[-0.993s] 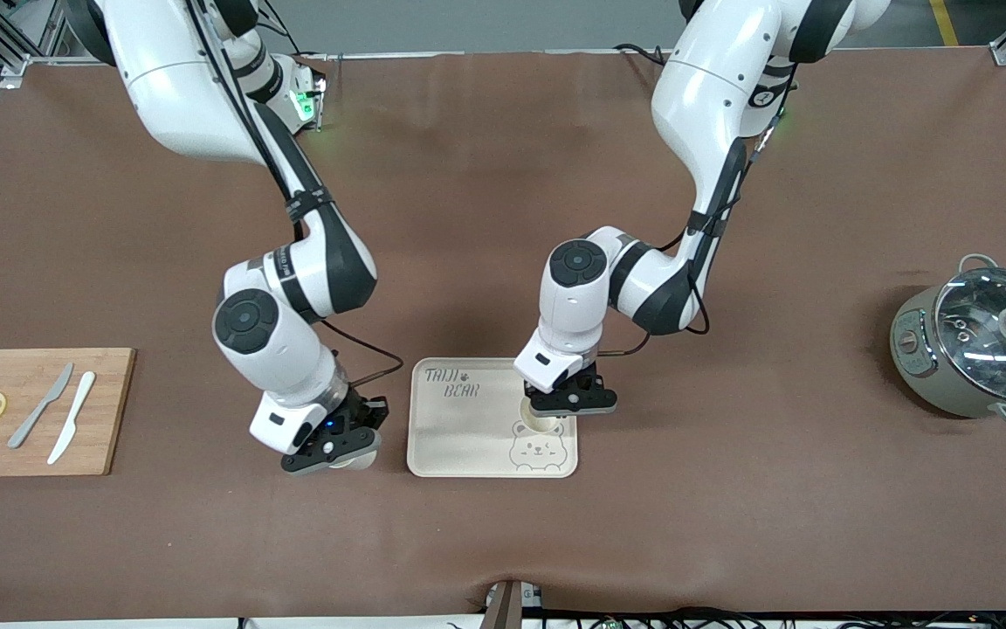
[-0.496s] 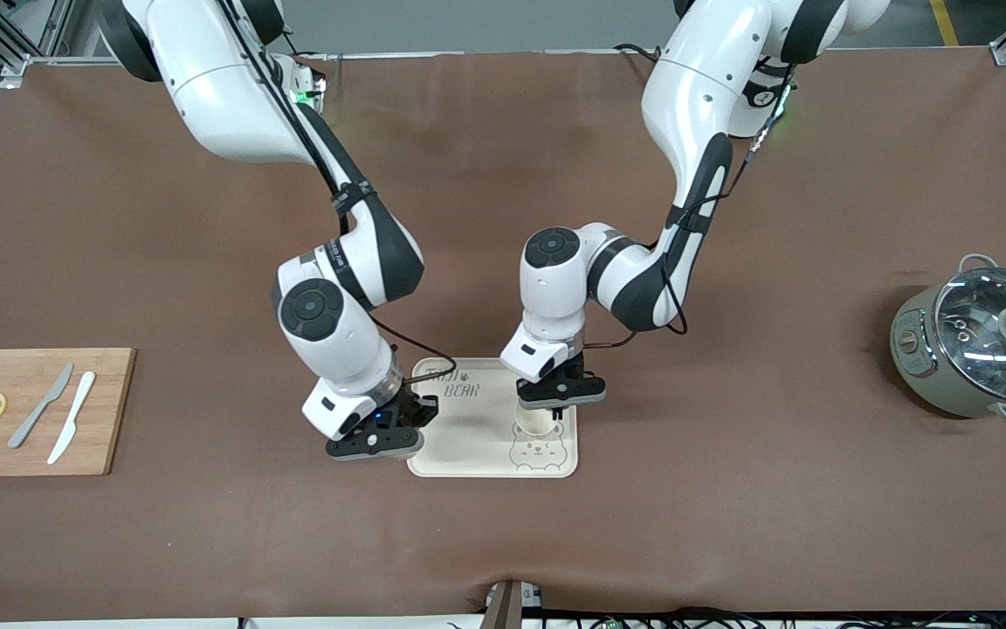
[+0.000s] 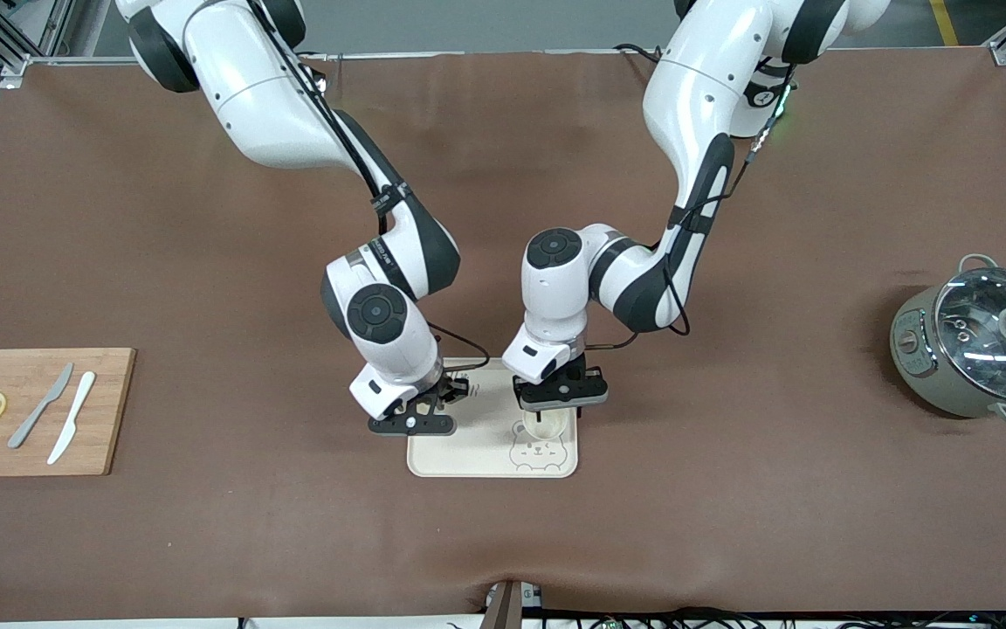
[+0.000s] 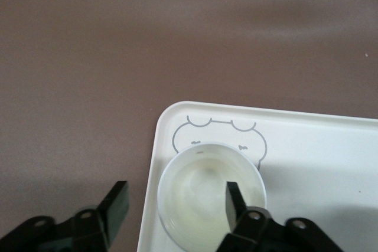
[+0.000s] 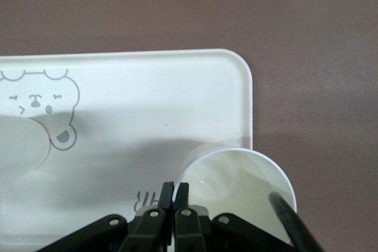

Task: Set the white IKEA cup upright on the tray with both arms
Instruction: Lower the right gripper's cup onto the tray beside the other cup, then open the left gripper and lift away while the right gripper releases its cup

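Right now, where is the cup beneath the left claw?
The cup stands upright on the tray, overlapping the bear drawing, toward the left arm's end.

The cream, rounded-corner tray (image 3: 485,454) with bear-face drawing lies flat, carrying one white cup (image 4: 204,196) upright and empty at 3 o'clock from its centre, touching the bear, while a second cup (image 5: 236,175), upright, sits at its 10 o'clock corner, rim pinched by the right gripper (image 5: 174,196).
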{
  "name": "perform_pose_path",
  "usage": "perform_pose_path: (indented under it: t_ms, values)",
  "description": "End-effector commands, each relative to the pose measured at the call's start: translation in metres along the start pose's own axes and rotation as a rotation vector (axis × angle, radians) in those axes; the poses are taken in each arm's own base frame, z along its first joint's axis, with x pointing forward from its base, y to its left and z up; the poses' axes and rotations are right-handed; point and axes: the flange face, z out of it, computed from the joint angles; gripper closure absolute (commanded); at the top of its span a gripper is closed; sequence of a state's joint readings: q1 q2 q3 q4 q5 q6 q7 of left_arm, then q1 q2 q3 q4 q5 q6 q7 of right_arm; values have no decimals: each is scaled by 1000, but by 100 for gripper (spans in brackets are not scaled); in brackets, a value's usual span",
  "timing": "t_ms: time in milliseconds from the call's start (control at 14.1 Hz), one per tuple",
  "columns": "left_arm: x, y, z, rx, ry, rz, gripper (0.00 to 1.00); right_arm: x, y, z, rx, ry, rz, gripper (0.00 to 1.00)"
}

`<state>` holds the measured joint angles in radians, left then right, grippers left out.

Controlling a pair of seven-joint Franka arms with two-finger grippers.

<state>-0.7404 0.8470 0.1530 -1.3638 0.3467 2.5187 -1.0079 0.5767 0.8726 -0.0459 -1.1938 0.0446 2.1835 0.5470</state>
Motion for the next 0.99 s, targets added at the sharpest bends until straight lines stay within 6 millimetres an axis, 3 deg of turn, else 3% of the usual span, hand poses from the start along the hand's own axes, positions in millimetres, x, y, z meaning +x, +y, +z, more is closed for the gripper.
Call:
perform_pose_path:
  t_ms: [0, 213, 355, 426, 496, 567, 709, 851, 922]
  values:
    - [16, -7, -8, -6, 19, -36, 0, 3, -2, 4, -22, 3, 14, 100]
    - [22, -18, -8, 38, -59, -9, 0, 1, -3, 11, -22, -1, 14, 100]
    - [49, -37, -25, 63, -129, 39, 0, -2, -7, 15, -22, -2, 8, 100]
    - [74, -56, -43, 46, -157, 49, 0, -2, -7, 17, -23, -4, 7, 100]
    - [93, -78, -53, 18, -203, 62, 0, -2, -7, 17, -23, -4, 7, 79]
    - [107, -93, -68, -4, -231, 87, 0, -3, -9, 17, -23, -4, 4, 1]
    - [138, -136, -90, -2, -249, 93, 0, -2, -10, 10, -18, 4, 0, 0]
    - [156, -169, -113, 14, -281, 121, 0, 2, -8, 2, -16, 8, 5, 0]
    - [170, -197, -131, 18, -296, 125, 0, 6, -5, -3, -13, 15, 11, 0]
